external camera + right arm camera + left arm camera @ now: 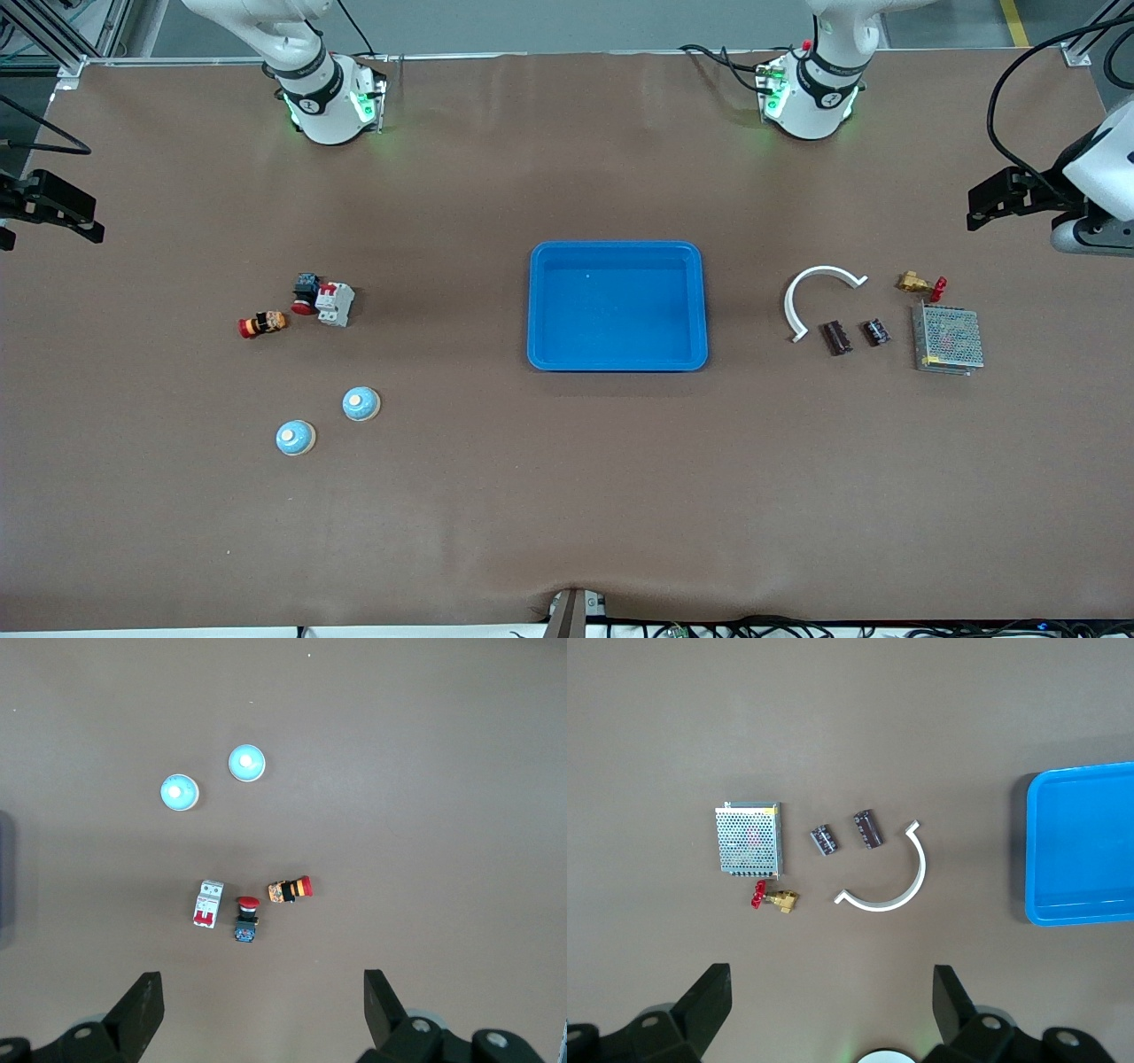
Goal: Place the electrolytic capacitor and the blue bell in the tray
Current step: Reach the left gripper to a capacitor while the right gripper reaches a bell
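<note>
Glossy blue tray, domed blue bells, perhaps ribbed capacitors

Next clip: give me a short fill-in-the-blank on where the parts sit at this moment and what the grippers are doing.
1. The blue tray holds ____ parts.
2. The two blue bells lie toward the ____ arm's end of the table.
3. The two capacitors lie between the white curved piece and the ____ box.
4. The left gripper and the right gripper both stand ____.

Missing words: no; right; metal mesh; open
</note>
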`<state>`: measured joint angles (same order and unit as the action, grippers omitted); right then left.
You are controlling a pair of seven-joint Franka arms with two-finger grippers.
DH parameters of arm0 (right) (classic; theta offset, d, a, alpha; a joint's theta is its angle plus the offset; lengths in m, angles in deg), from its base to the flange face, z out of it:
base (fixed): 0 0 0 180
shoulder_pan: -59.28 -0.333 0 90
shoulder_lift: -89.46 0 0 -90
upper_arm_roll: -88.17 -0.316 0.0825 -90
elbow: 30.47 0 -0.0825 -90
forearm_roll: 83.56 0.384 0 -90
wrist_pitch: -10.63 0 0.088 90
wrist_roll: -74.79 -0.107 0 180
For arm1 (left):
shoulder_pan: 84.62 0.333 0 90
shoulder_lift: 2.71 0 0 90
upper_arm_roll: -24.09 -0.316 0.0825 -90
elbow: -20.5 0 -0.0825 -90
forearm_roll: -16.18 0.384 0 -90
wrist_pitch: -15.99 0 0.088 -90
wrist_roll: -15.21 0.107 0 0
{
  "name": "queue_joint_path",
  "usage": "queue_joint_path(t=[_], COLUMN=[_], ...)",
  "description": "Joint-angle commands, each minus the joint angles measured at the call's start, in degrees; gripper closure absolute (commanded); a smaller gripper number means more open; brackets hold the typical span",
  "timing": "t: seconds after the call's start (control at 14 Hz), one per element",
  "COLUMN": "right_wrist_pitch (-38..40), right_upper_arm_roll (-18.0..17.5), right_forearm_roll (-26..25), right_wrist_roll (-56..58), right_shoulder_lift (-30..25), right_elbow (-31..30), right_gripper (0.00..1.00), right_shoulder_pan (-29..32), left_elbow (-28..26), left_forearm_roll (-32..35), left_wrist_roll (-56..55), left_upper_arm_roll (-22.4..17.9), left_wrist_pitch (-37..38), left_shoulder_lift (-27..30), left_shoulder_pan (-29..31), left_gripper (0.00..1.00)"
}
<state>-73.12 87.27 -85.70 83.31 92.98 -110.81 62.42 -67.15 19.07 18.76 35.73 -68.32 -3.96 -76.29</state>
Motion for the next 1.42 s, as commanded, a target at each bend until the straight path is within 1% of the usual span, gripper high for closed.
queue_joint_path(t=[0.0, 0.21, 0.43, 0.57, 0.78, 0.93, 1.0, 1.21, 1.35], right_wrist_pitch=[0.44, 0.44, 0.53, 0.53, 0.0, -0.09, -0.18, -0.88, -5.34], right_upper_arm_roll=[-0.69, -0.6, -0.6, -0.6, -0.69, -0.6, -0.69, -0.95, -0.95], right_forearm_roll=[-0.06, -0.06, 0.12, 0.29, 0.47, 2.92, 3.11, 3.02, 5.9], right_wrist_roll=[-0.7, -0.7, -0.35, -0.52, -0.7, -0.17, -0.6, -0.79, -0.17], right_shoulder_lift=[-0.62, -0.62, -0.62, -0.54, -0.45, -0.36, -0.36, 0.08, 2.1], right_elbow=[0.19, 0.19, 0.1, 0.1, 0.19, 0.1, 0.1, 0.1, -0.16], right_gripper=[0.0, 0.0, 0.0, 0.0, 0.0, 0.0, 0.0, 0.0, 0.0], right_shoulder_pan=[0.73, 0.73, 0.9, 1.69, 1.61, 1.61, 1.61, 0.12, -1.37], left_elbow=[0.63, 0.81, 1.6, -0.15, -5.59, -9.28, -11.21, -18.85, -22.82], left_forearm_roll=[0.27, 0.88, 0.19, 0.1, 0.1, 0.1, 0.1, 0.1, 0.1], left_wrist_roll=[-0.74, -0.65, -1.44, -2.15, -2.93, -5.56, -6.44, -6.72, -6.98], left_upper_arm_roll=[0.22, 0.22, 0.22, 0.22, 0.14, 0.22, 0.22, 0.14, 0.14], left_wrist_pitch=[0.29, 0.29, 0.03, -3.21, -9.89, -13.67, -15.86, -25.78, -30.63], left_shoulder_lift=[0.02, -0.24, -2.61, -2.71, -2.53, -2.53, -2.53, -2.7, -2.8], left_shoulder_pan=[0.2, -0.06, 0.29, 0.46, 0.81, 0.81, 0.81, 0.81, 1.08], left_gripper=[0.0, 0.0, 0.0, 0.0, 0.0, 0.0, 0.0, 0.0, 0.0])
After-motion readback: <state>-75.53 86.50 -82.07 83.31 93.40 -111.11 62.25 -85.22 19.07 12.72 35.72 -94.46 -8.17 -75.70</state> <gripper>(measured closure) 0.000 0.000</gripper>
